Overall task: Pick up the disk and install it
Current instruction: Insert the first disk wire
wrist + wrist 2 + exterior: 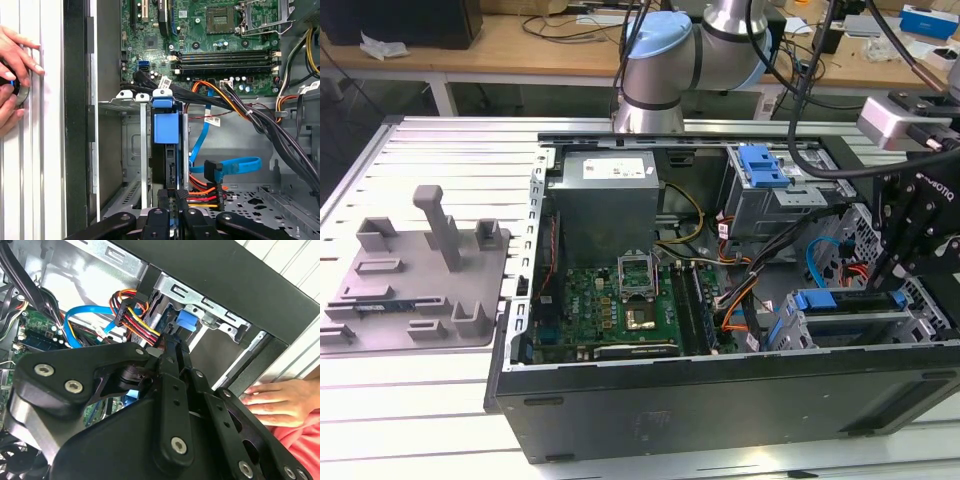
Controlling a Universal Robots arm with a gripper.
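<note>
where the disk (165, 135) sits, bay walls flank closely.

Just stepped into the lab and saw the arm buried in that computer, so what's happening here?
The robot arm is working inside an open computer case. Its end effector sits at a drive bay near the case's front corner, where the disk, edge-on in its blue carrier, stands in the metal cage. A person's hand rests on the table just outside the case wall. The grey plastic tray lies on the exterior view's left.
</note>
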